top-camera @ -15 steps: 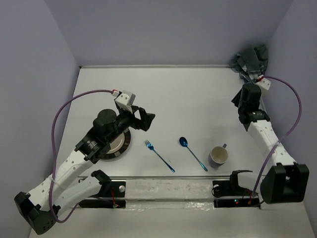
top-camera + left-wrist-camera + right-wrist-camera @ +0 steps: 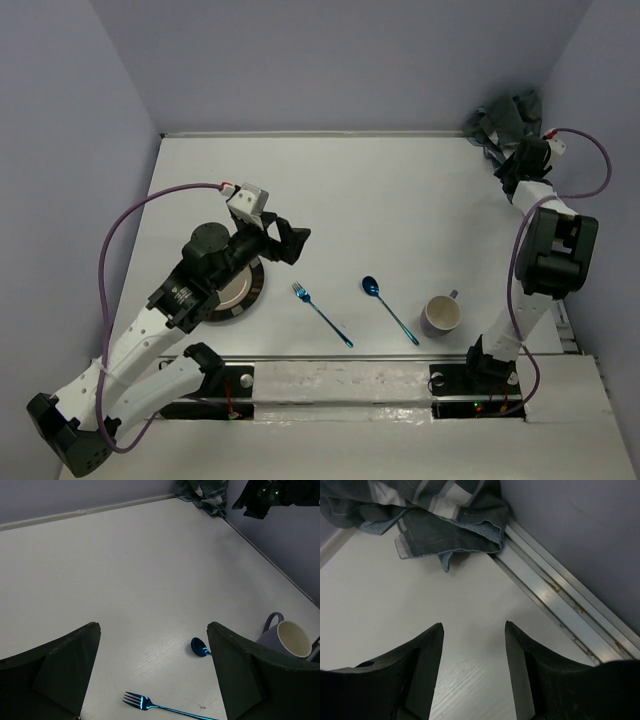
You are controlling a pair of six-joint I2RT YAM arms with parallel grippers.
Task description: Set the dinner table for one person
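The dinner table (image 2: 380, 200) is the large white top. A dark-rimmed plate (image 2: 243, 292) lies at the near left, partly under my left arm. A blue fork (image 2: 320, 313), a blue spoon (image 2: 388, 308) and a grey mug (image 2: 441, 314) lie near the front. My left gripper (image 2: 298, 240) is open and empty above the table, just right of the plate; its wrist view shows the fork (image 2: 145, 702), the spoon (image 2: 200, 647) and the mug (image 2: 292, 639). My right gripper (image 2: 512, 152) is open and empty, just short of the crumpled grey striped placemat (image 2: 505, 122), which also shows in the right wrist view (image 2: 445, 510).
Lilac walls close the table at the back and both sides. An aluminium rail (image 2: 555, 595) runs along the right edge by the placemat. My right arm stands tall along the right side (image 2: 545, 250). The arm bases sit on the near edge.
My right arm has stretched out and its gripper has moved toward the far right corner, closer to the placemat. My left arm has barely shifted.
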